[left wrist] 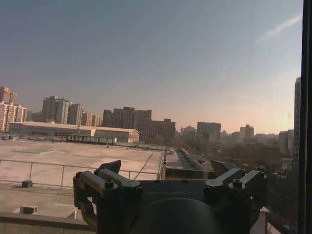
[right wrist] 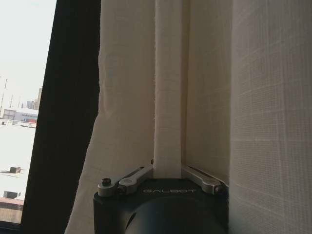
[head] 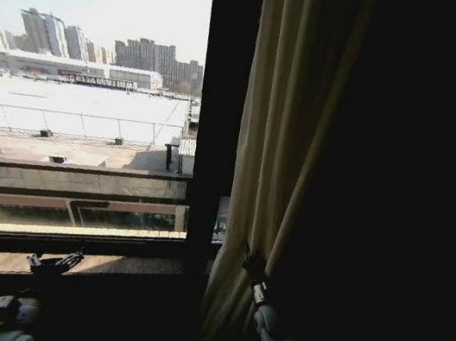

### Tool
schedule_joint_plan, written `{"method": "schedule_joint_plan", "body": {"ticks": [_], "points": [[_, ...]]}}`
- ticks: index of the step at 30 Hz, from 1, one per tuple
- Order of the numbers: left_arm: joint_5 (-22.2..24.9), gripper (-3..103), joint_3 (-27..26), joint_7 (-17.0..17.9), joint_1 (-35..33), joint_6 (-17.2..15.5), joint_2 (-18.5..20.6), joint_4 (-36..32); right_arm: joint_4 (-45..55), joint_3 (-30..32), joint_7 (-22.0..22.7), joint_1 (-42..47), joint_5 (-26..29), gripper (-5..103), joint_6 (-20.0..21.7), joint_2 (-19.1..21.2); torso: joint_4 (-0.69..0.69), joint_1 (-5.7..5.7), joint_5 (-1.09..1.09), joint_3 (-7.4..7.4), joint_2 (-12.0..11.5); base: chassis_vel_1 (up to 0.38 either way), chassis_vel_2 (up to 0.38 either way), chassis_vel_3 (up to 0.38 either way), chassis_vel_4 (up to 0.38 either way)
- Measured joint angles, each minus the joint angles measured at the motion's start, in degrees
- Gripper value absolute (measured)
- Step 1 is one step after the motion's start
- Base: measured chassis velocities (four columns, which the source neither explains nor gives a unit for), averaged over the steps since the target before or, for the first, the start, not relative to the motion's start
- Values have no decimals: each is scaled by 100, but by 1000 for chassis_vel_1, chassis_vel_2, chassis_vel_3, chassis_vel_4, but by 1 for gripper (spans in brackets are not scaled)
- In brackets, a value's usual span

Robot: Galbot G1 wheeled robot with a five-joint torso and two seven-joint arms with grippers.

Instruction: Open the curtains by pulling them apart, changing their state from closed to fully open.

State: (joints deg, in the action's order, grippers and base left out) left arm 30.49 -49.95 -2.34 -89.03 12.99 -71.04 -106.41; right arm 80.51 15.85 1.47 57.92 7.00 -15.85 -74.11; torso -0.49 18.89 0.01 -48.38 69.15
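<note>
Right claw [head: 252,266] clamps a vertical fold of the curtains [head: 280,144], gathered right of the window frame [head: 218,116]. Left claw [head: 55,262], open, empty, sits left by the sill.

The curtains [head: 276,144] hang gathered into a narrow bunch of long vertical pleats at the right side of the window [head: 83,94], leaving the glass to the left uncovered. The fabric is pale cream-white with a fine woven grid [right wrist: 204,87]. One fold of it is pinched between the fingers of the right gripper [right wrist: 167,170], low on the bunch.
</note>
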Motion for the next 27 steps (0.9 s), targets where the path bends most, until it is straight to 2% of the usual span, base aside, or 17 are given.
{"method": "schedule_joint_plan", "body": {"ticks": [4,6,8,12,15,21,27], "points": [[0,100,-1,0,0,0,0,0,-81,-14,145,-34,-158,0,79,32,1,-3,-1,1,1,-10,-46,19,13],[0,100,-2,3,-1,0,0,1,-194,44,330,-89,-176,0,214,45,3,-3,-10,2,1,69,26,-47,11],[0,100,-4,7,-1,0,1,1,-338,149,501,-172,-146,0,294,55,5,-3,-7,2,1,74,49,-61,-22],[0,100,-6,7,-1,0,1,1,-753,582,748,-385,-220,0,370,133,5,-3,-4,2,1,42,43,-44,-26],[0,100,-4,6,-1,0,1,1,-1070,890,1069,-553,-216,0,340,354,3,-3,0,1,1,0,0,0,0],[0,100,-3,5,-1,0,1,1,-1025,1032,1585,-519,-179,0,621,542,1,-1,-2,0,0,-17,-6,5,4],[0,100,-3,5,-1,0,1,1,-584,905,1654,-266,-66,0,768,516,2,-2,-2,1,1,0,0,0,0]]}}
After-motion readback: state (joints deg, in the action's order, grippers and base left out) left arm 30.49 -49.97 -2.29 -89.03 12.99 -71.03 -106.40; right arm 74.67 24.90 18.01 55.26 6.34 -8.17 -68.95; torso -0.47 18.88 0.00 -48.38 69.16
